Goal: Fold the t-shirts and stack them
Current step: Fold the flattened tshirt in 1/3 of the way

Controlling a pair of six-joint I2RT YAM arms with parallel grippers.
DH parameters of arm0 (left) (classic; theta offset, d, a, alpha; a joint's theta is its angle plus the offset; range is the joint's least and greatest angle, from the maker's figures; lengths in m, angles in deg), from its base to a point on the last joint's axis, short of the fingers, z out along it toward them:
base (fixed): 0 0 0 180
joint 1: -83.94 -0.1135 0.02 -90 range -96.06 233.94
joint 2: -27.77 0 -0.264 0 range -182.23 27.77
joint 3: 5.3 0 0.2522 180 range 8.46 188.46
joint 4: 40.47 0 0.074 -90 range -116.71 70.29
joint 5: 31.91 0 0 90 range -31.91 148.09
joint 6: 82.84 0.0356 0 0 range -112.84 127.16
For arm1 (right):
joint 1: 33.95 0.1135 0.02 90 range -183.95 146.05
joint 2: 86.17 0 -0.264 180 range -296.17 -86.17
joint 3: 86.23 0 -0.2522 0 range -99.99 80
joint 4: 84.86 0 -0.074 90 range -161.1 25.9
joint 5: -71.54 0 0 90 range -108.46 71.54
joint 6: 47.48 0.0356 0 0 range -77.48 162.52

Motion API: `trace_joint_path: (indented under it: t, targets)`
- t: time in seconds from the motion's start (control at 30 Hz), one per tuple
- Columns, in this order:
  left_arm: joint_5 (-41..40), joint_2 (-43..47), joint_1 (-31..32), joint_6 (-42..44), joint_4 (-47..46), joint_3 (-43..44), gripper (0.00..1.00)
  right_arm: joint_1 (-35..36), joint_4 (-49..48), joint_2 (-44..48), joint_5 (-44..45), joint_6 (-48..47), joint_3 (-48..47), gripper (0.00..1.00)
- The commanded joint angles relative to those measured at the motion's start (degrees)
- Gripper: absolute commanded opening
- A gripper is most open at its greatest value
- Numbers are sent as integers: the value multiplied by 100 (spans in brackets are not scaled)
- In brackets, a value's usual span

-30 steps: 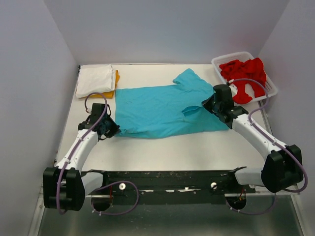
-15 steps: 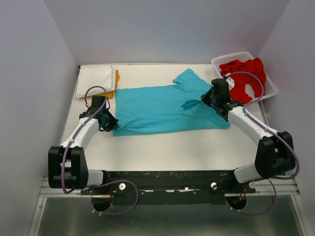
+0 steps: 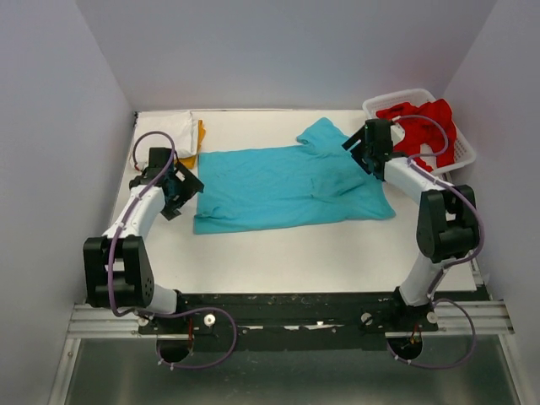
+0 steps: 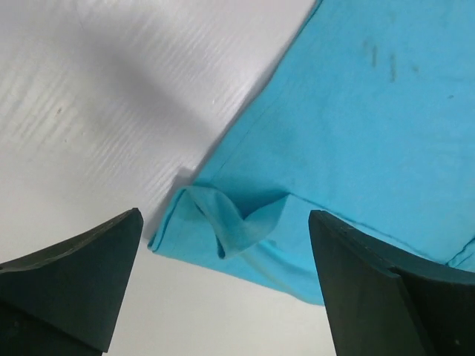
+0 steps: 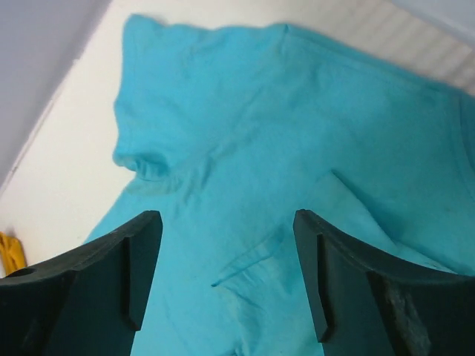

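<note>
A turquoise t-shirt [image 3: 287, 186] lies spread across the middle of the table, one sleeve pointing to the back. My left gripper [image 3: 186, 183] hovers open just off its left edge. In the left wrist view the open left gripper [image 4: 225, 215] looks down on the shirt's crumpled near corner [image 4: 237, 222]. My right gripper [image 3: 356, 152] stands open above the shirt's right part. The right wrist view shows the open right gripper [image 5: 226, 215] with only wrinkled turquoise cloth [image 5: 297, 111] below it. Red t-shirts [image 3: 422, 131] fill the basket. A folded white t-shirt [image 3: 164, 133] lies on an orange one [image 3: 199, 139].
The white slatted basket [image 3: 395, 97] stands at the back right corner, close behind my right wrist. The white and orange pile sits at the back left. Walls close in the table on three sides. The arms' black base rail [image 3: 287, 308] runs along the near edge.
Both grippers have opened and let go of the turquoise shirt. Both arms have drawn toward the back of the table. The lifted fold on the right has dropped flat.
</note>
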Motion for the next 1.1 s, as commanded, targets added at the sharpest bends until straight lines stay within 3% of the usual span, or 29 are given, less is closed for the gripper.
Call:
trace_joint_path:
  t: [0.0,0.03,0.07,0.1,0.23,0.43,0.7,0.87,1.07]
  targets:
    - [-238,617,-57,13,299,307,99,-39,275,215,-178,-513,-539,81]
    - [-96,745,-31,3,211,249,98,-41,217,326,-296,-690,-432,83]
    - [202,849,6,11,83,142,98,-44,174,455,-434,-760,-257,98]
    - [399,930,70,8,-64,53,98,-32,90,561,-714,-889,-86,100]
    - [1023,852,628,190,-444,-147,99,47,-16,816,-1807,-1278,498,100]
    - [1344,67,1153,371,-650,-26,99,180,39,1074,-1789,-1788,1114,100]
    - [1677,-1040,1174,473,-817,-29,99,179,-22,757,-1265,-1371,1872,100]
    - [1719,-1022,1226,457,-925,-495,99,180,-28,1025,-1235,-1072,2620,100]
    - [1659,-416,1519,299,-1010,-1188,99,173,846,2285,-929,-228,3751,100]
